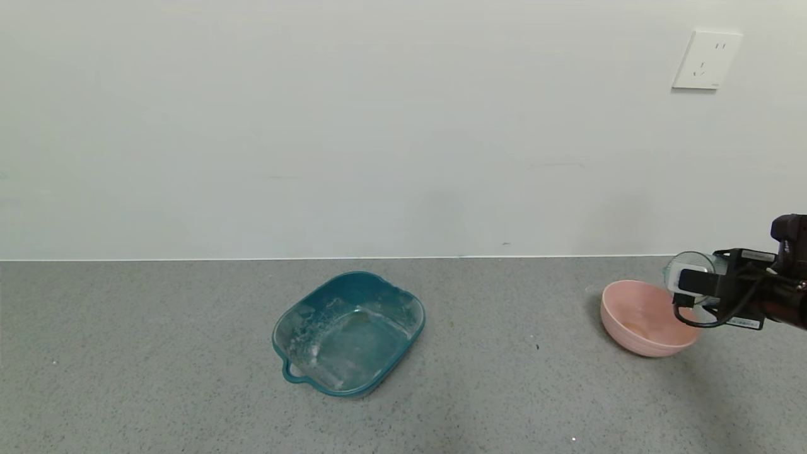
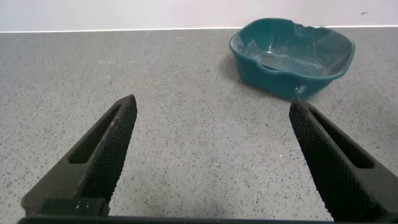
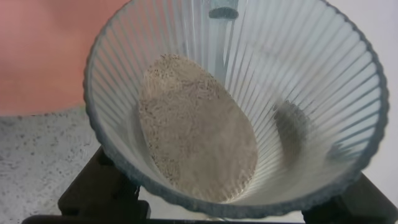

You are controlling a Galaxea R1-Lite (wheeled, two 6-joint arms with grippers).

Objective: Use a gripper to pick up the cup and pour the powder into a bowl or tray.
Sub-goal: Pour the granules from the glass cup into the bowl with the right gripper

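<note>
Grey speckled table point(image 1: 157, 378) under a pale wall: the right hand point(image 1: 700, 287) pinches the cup point(image 1: 687, 268) over the pink bowl's point(image 1: 630, 315) far-right rim.

Tipped toward the bowl, the cup shows its ribbed wall with the powder point(image 3: 196, 130) heaped against the lower side. Well apart to the left sits a teal tray point(image 1: 350, 331). High over bare table, the left hand point(image 2: 211, 146) has its fingers spread wide.
</note>
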